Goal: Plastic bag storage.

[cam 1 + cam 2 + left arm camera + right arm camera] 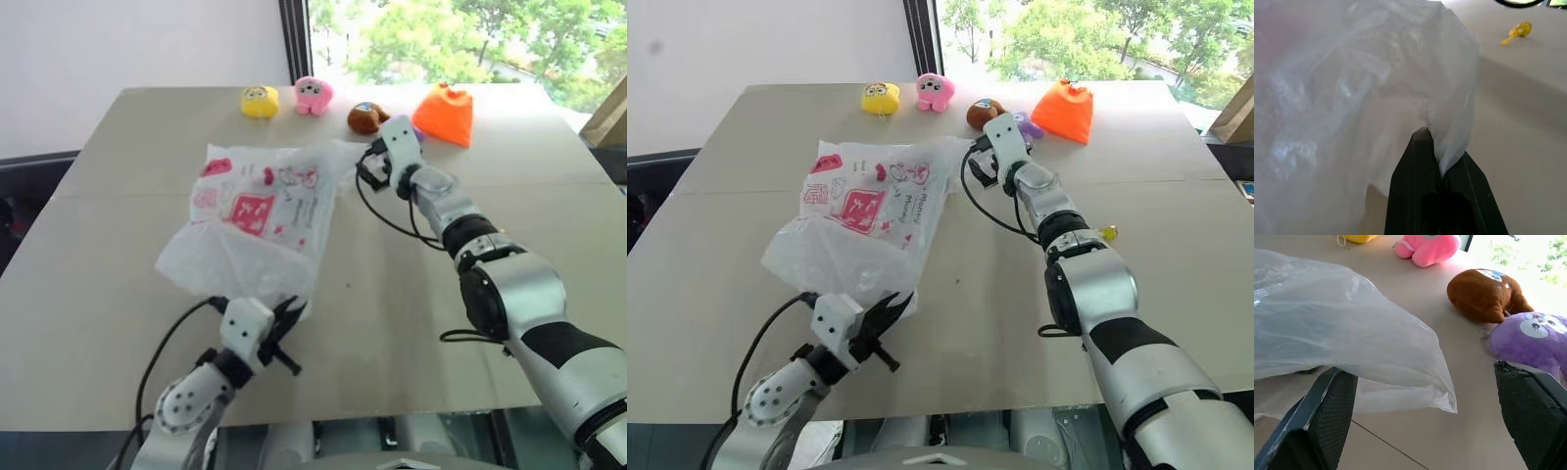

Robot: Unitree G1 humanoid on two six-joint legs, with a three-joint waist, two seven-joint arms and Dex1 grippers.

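The plastic bag [253,217], thin white film with red and pink prints, lies crumpled on the middle of the table [118,294]. Its near edge is pinched in my left gripper [285,331], which is shut on the bag close to the table's front; in the left wrist view the film [1352,98] rises out of the closed black fingers [1420,171]. My right gripper [376,163] stands open at the bag's far right corner. In the right wrist view that corner [1400,357] lies between the two spread fingers [1322,426], with nothing gripped.
Plush toys line the far edge of the table: yellow [260,101], pink [313,95], brown [366,117] and purple, with an orange cloth pouch beside them. A small yellow scrap [1107,233] lies right of my right forearm. A window is behind the table.
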